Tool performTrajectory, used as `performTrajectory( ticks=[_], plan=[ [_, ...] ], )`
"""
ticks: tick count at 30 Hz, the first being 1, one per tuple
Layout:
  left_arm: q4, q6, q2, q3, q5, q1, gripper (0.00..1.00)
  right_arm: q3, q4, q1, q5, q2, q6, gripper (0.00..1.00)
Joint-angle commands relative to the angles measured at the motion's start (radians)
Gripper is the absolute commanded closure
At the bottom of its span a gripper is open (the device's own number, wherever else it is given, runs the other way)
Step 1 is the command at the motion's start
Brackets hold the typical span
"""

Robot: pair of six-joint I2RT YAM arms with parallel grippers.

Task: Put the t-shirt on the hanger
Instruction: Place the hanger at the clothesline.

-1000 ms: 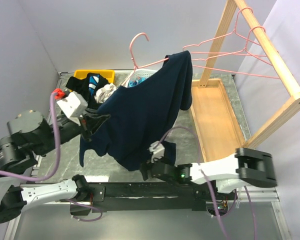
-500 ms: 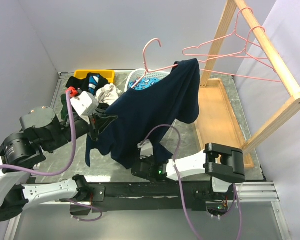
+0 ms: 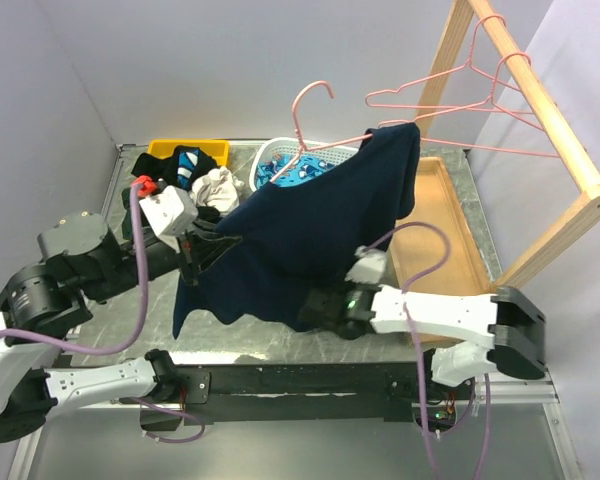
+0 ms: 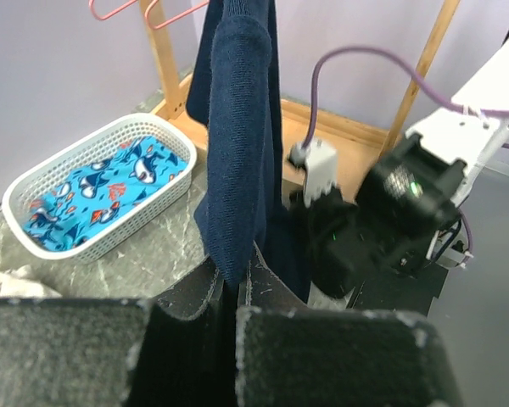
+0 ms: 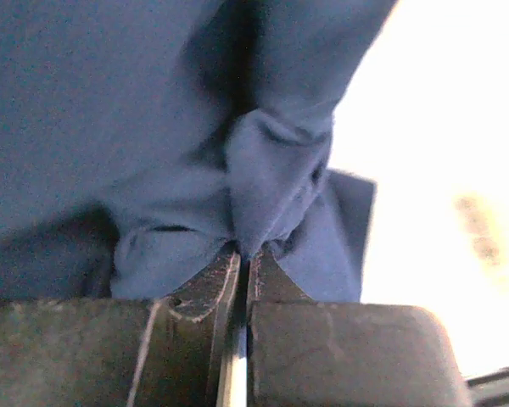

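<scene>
Tabletop (image 3: 250, 335): grey speckled metal between pale lilac walls, with a white basket (image 4: 85, 246) of whale-print fabric at the back.
Left hand (image 3: 202, 250): left of centre, clamped tight on a fold of the navy t-shirt (image 3: 310, 225) and holding it up.
T-shirt: hangs in the air as a slanted sheet, its upper corner draped over one shoulder of the pink wire hanger (image 3: 298, 125); the neck opening is not visible.
Hanger: hook uppermost, its lower part hidden under cloth; what supports it cannot be told.
Right hand (image 3: 325, 308): low at the hem, jaws pinched together on a small bunch of navy cloth.
Wooden rack (image 3: 550, 118): far right, apart from both grips.
Risk, slip: the thin pinch at the hem may pull free if the two hands draw apart, letting that side fall.
Risk, hanger: a tug from below could drag the cloth off the wire shoulder or tip the hanger over.
Risk, threading: with the collar unseen, the second wire shoulder may catch in a sleeve instead of the neck.
</scene>
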Motion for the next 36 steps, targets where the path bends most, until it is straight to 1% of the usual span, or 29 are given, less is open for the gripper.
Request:
performTrajectory(
  ticks=[1,4,9,12,13,15,16,19,20,22,23,29,33,35,36],
  plan=[
    [0.140,-0.009,0.035,0.029,0.045,-0.001,0.99,0.026,-0.240,-0.113,0.132,-0.103,0.136,1.00],
    [0.152,-0.015,0.061,0.038,0.051,-0.001,0.99,0.038,-0.305,-0.220,0.152,-0.143,0.163,1.00],
    [0.187,-0.023,0.122,0.033,0.080,-0.001,0.99,0.065,-0.268,-0.386,0.173,-0.217,0.065,1.00],
    [0.221,-0.023,0.153,0.043,0.108,-0.001,0.99,0.098,-0.279,-0.431,0.212,-0.245,0.048,1.00],
    [0.233,-0.021,0.160,0.047,0.111,-0.001,0.99,0.114,-0.279,-0.464,0.219,-0.248,0.040,1.00],
    [0.241,-0.016,0.192,0.069,0.125,-0.001,0.99,0.129,-0.260,-0.501,0.230,-0.254,-0.002,1.00],
    [0.245,-0.012,0.203,0.075,0.129,-0.001,0.99,0.137,-0.248,-0.545,0.232,-0.254,-0.039,1.00],
    [0.279,-0.007,0.245,0.084,0.143,-0.001,0.99,0.138,-0.207,-0.610,0.229,-0.249,-0.088,1.00],
    [0.305,-0.006,0.254,0.084,0.146,-0.001,0.99,0.137,-0.173,-0.651,0.226,-0.246,-0.101,1.00],
    [0.330,-0.004,0.286,0.083,0.155,-0.001,0.99,0.129,-0.132,-0.684,0.210,-0.234,-0.146,1.00],
    [0.340,-0.004,0.298,0.083,0.162,-0.001,0.99,0.128,-0.100,-0.713,0.206,-0.228,-0.156,1.00],
    [0.445,-0.003,0.383,0.087,0.198,0.001,0.99,0.120,0.002,-0.788,0.180,-0.193,-0.202,1.00],
    [0.471,0.010,0.467,0.139,0.235,0.009,0.99,0.103,0.057,-0.863,0.144,-0.185,-0.228,1.00],
    [0.460,0.011,0.496,0.170,0.263,0.018,0.99,0.080,0.073,-0.877,0.134,-0.193,-0.227,1.00],
    [0.460,0.043,0.519,0.196,0.275,0.022,0.99,0.071,0.079,-0.882,0.127,-0.205,-0.220,1.00]
  ],
)
